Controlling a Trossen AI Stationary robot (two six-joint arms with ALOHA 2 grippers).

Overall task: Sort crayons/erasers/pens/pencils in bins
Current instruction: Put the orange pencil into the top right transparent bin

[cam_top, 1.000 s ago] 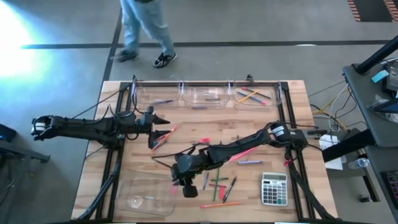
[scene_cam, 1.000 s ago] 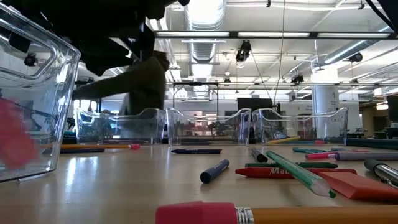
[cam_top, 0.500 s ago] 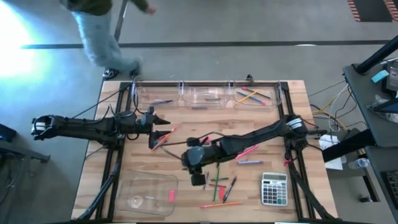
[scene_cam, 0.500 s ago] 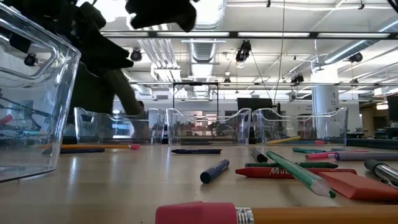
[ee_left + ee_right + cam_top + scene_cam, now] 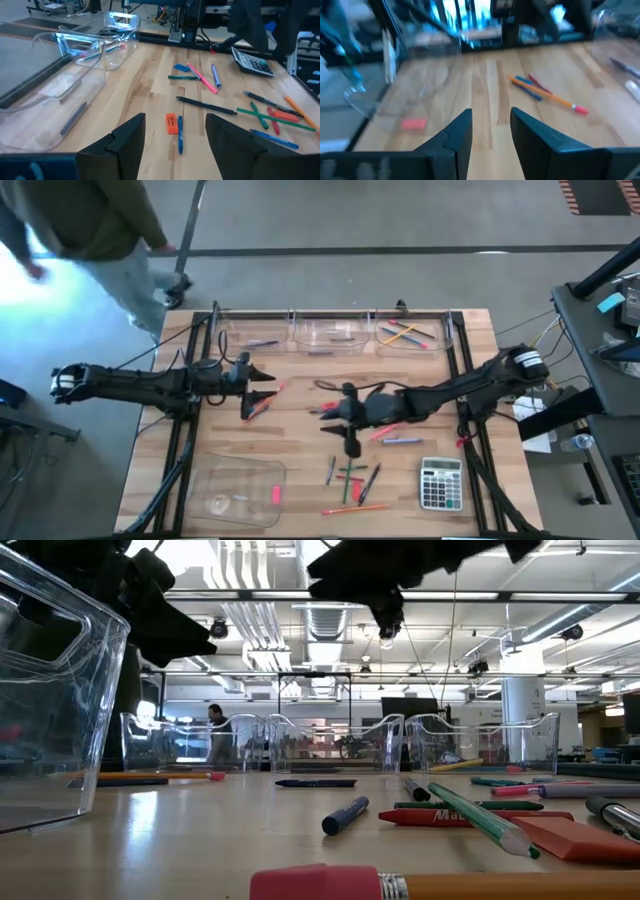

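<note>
High view shows the right gripper [image 5: 351, 448] empty, fingers parted, over the middle of the table; the left gripper [image 5: 262, 383] waits released farther off. A pink eraser [image 5: 275, 494] lies in the tray [image 5: 205, 480], seemingly sorted there.

bins [image 5: 330, 333]: 4 (three small tubs, one tray) | arms: 2 | calculator [image 5: 440, 484]: 1

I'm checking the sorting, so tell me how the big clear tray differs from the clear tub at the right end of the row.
The big tray is wider and stands alone at one table edge. The right-end tub is smaller and sits in a row of three at the opposite edge. The tray holds a pink eraser, while the tub holds long thin pencils. Both are clear plastic.
</note>
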